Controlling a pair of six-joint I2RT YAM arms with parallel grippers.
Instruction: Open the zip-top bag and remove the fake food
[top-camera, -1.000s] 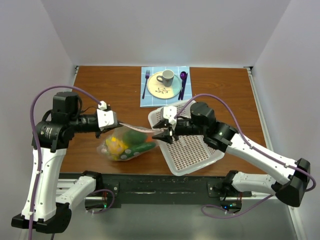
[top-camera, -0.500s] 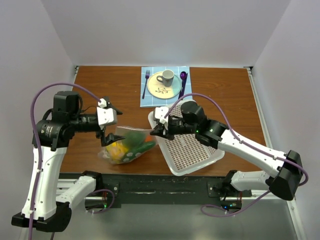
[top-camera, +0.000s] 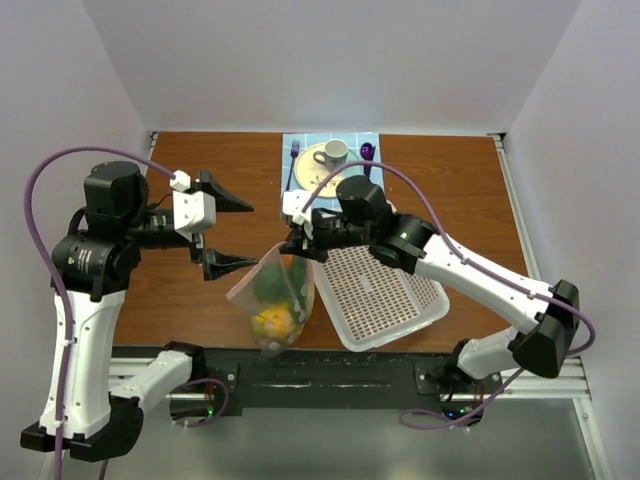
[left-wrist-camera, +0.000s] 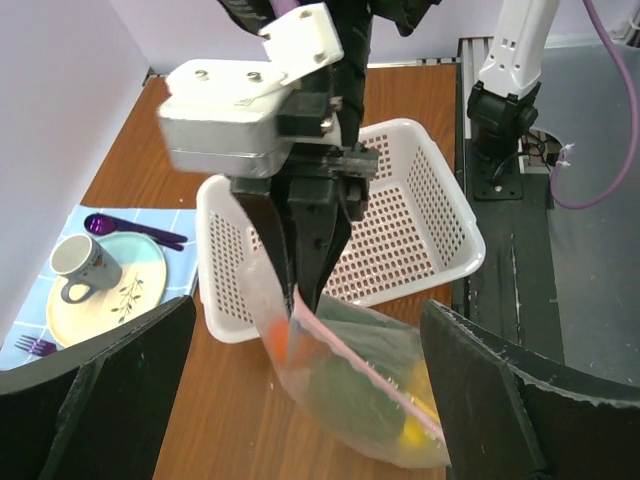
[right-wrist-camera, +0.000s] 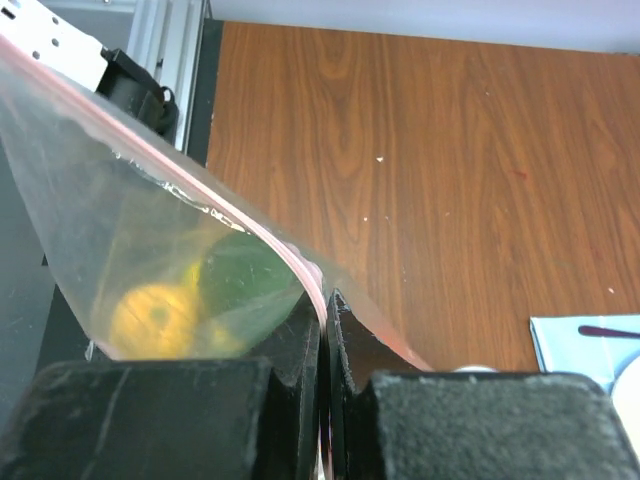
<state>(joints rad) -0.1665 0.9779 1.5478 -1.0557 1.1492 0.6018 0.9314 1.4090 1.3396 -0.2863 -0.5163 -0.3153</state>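
The clear zip-top bag (top-camera: 272, 305) hangs by one end of its pink zip strip from my right gripper (top-camera: 293, 247), which is shut on that strip (right-wrist-camera: 325, 300). The bag's lower end droops toward the table's near edge. Inside it shows the fake food: a yellow piece (top-camera: 272, 322), a green one (top-camera: 267, 285) and an orange one (top-camera: 297, 272); in the right wrist view, yellow (right-wrist-camera: 155, 315) and green (right-wrist-camera: 245, 275). My left gripper (top-camera: 232, 235) stands wide open just left of the bag, touching nothing. In the left wrist view the bag (left-wrist-camera: 360, 400) dangles between its spread fingers (left-wrist-camera: 110, 400).
A white perforated basket (top-camera: 385, 295) sits right of the bag, under the right arm. At the back, a blue mat holds a plate (top-camera: 330, 178), a cup (top-camera: 333, 152), a fork (top-camera: 292, 165) and a purple spoon (top-camera: 366, 158).
The left gripper let go of the bag, opened wide and moved up. The right gripper shut on the zip strip and took over the bag, which now hangs from it.
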